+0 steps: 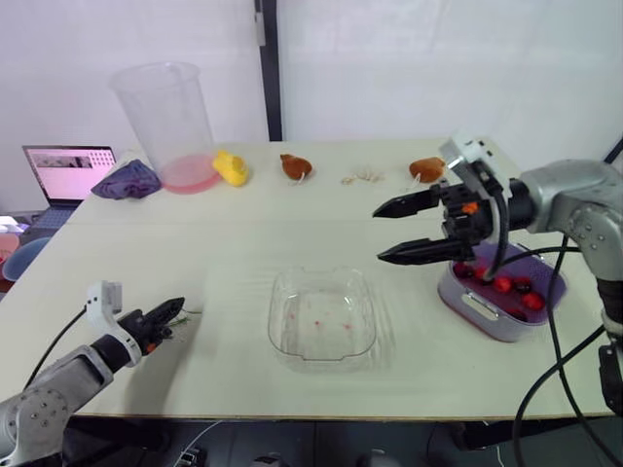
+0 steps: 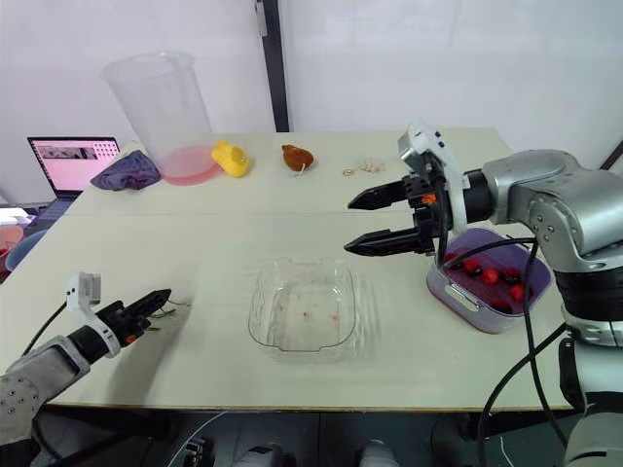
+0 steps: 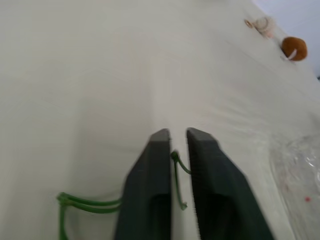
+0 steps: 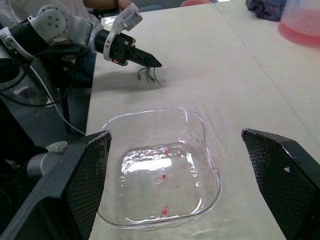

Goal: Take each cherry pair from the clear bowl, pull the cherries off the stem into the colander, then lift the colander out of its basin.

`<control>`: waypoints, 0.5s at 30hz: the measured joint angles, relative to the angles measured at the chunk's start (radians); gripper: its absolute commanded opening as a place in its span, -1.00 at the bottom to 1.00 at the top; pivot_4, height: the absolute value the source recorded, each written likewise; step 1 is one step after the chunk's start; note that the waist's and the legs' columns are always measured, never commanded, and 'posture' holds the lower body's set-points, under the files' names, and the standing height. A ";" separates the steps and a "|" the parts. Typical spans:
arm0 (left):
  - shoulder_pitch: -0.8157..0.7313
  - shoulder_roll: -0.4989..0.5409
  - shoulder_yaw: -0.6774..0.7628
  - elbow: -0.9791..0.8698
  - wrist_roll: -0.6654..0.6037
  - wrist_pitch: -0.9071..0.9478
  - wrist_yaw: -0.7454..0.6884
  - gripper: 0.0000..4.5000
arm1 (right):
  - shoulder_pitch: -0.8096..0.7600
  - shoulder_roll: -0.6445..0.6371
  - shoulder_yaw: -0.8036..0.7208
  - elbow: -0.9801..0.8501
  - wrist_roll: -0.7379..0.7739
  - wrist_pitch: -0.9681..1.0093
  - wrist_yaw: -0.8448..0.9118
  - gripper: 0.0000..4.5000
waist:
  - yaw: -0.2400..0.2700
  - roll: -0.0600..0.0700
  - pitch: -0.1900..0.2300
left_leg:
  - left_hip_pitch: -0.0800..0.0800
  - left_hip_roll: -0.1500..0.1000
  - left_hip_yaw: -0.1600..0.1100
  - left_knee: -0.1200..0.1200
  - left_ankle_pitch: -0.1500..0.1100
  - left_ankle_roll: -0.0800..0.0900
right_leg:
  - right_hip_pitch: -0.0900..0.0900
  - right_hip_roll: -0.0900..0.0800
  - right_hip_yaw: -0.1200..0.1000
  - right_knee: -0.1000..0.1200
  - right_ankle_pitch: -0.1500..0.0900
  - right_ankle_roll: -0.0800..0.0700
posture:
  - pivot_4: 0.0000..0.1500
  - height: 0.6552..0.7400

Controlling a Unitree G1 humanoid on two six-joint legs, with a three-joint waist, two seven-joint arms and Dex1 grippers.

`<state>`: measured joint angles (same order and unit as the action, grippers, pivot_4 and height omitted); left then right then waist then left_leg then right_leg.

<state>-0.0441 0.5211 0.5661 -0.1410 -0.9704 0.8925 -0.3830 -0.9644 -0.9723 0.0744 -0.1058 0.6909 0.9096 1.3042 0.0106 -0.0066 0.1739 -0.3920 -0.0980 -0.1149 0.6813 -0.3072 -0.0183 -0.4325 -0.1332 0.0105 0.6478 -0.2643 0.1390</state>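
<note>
Firstly, far left: left claw low over the near-left part of the bench. Its fingers stand close together with a narrow gap between them. A green stem runs through that gap, thinner than the gap, so it looks loose rather than pinched. More stems lie on the bench just beside that claw. At the back left sit a laptop, a purple cloth, a tall clear beaker with pink liquid in its bottom, then a yellow toy. The clear bowl sits mid-bench towards the near edge, well apart from the left claw, upright, with red specks on its floor. Behind it at the back edge are a brown lump, some pale bits and a second brown lump. Right of the bowl, the right claw hangs above the bench between bowl and colander, spread wide, holding nothing, its tips pointing towards the left side. At far right, the purple colander sits in its basin near the bench's right edge. Red cherries lie inside it, partly hidden by the right arm.
</note>
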 measured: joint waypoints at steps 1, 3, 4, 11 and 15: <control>-0.002 0.001 0.009 0.008 0.001 -0.010 0.004 0.04 | 0.000 0.000 0.000 0.011 -0.005 -0.005 0.005 1.00 | -0.001 0.000 0.000 | 0.000 0.000 0.000 0.000 0.000 0.000 | 0.000 0.000 0.000 0.000 0.000 0.000 | 1.00 1.00; -0.011 0.008 0.024 0.019 0.000 -0.022 0.009 0.50 | 0.000 0.000 0.000 0.021 -0.016 -0.010 0.013 1.00 | -0.001 0.000 0.000 | 0.000 0.000 0.000 0.000 0.000 0.000 | 0.000 0.000 0.000 0.000 0.000 0.000 | 1.00 1.00; -0.016 0.019 0.032 0.026 0.000 -0.030 0.008 0.74 | 0.000 0.000 0.000 0.023 -0.021 -0.014 0.017 1.00 | -0.001 0.000 0.000 | 0.000 0.000 0.000 0.000 0.000 0.000 | 0.000 0.000 0.000 0.000 0.000 0.000 | 1.00 1.00; -0.085 0.092 0.084 0.076 0.009 -0.115 -0.036 0.99 | 0.004 -0.001 0.000 0.023 -0.032 -0.021 0.029 1.00 | 0.000 0.000 0.000 | 0.000 0.000 0.000 0.000 0.000 0.000 | 0.000 0.000 0.000 0.000 0.000 0.000 | 1.00 1.00; -0.117 0.119 0.089 0.073 0.006 -0.144 -0.097 0.99 | 0.014 -0.010 0.000 0.019 -0.040 -0.009 0.030 1.00 | 0.000 0.000 0.000 | 0.000 0.000 0.000 0.000 0.000 0.000 | 0.000 0.000 0.000 0.000 0.000 0.000 | 1.00 1.00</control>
<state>-0.1607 0.6404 0.6549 -0.0680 -0.9648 0.7484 -0.4804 -0.9503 -0.9824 0.0741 -0.0872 0.6514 0.9003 1.3338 0.0103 -0.0066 0.1739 -0.3920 -0.0980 -0.1147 0.6812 -0.3073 -0.0183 -0.4327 -0.1333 0.0105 0.6477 -0.2643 0.1390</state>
